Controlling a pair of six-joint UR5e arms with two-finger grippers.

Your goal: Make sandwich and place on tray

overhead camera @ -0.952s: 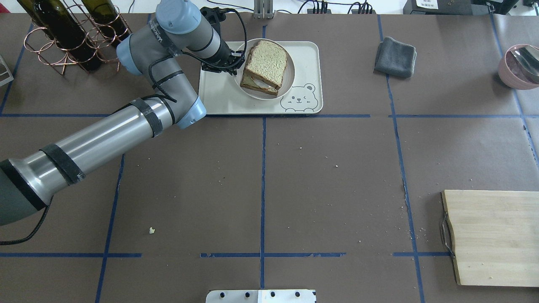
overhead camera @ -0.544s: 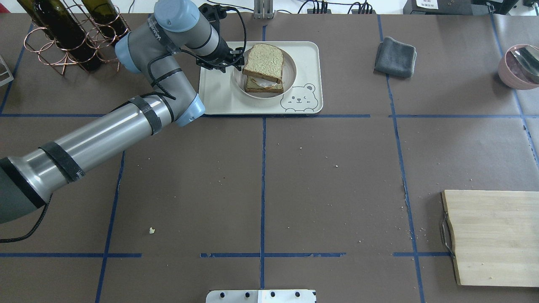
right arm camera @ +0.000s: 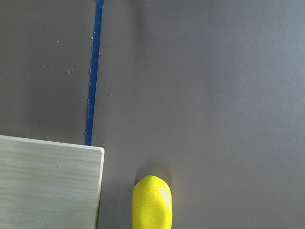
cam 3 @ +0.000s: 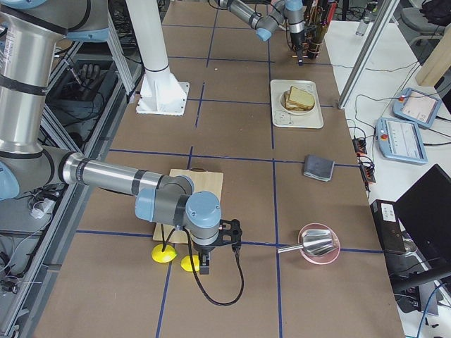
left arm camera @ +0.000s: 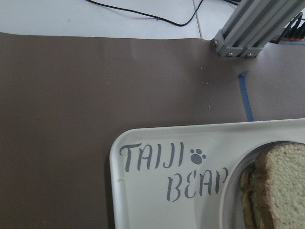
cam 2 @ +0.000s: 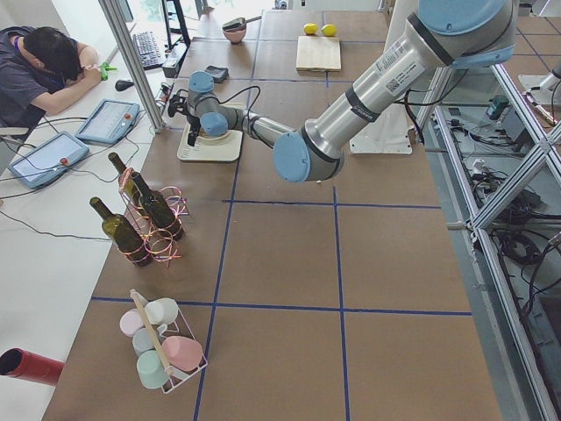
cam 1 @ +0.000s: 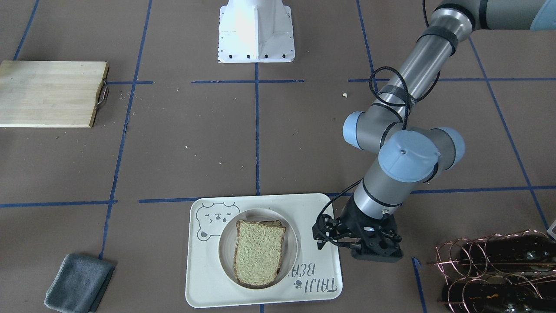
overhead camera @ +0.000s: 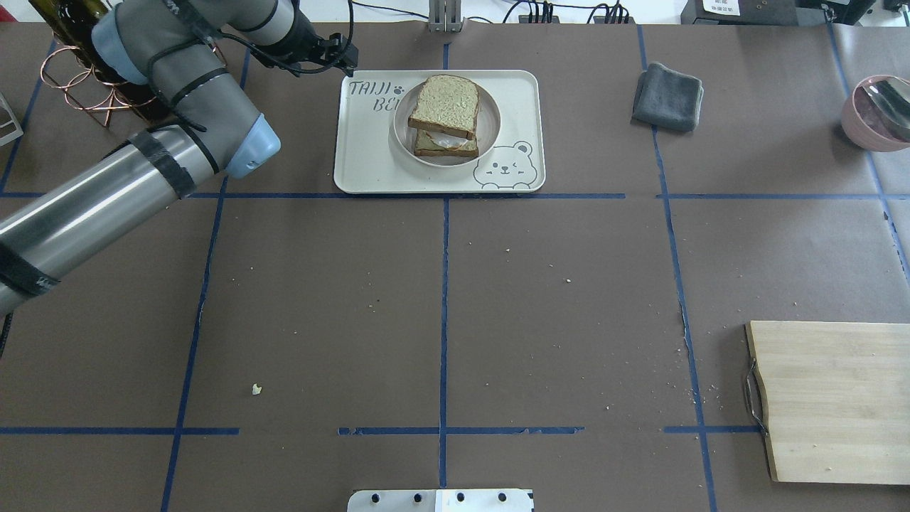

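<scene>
The sandwich (overhead camera: 444, 107), two bread slices with white egg showing between them, lies on a small round white plate (overhead camera: 490, 135). The plate stands on the cream tray (overhead camera: 370, 167) with the bear drawing. The sandwich also shows in the front-facing view (cam 1: 259, 252) and at the edge of the left wrist view (left arm camera: 281, 186), beside the tray's lettering (left arm camera: 157, 160). My left gripper (overhead camera: 347, 58) is open and empty, just off the tray's far left corner, also seen in the front-facing view (cam 1: 320, 237). My right gripper (cam 3: 204, 266) hangs over lemons far from the tray; it is open.
A copper rack of wine bottles (overhead camera: 106, 64) stands close behind my left arm. A grey cloth (overhead camera: 667, 96) and a pink bowl (overhead camera: 878, 114) lie at the back right. A wooden board (overhead camera: 832, 402) lies front right, with a lemon (right arm camera: 151, 202) beside it.
The plate with the sandwich went from tilted to flat on the tray. My left gripper let go of it and drew back to the left, off the tray.
</scene>
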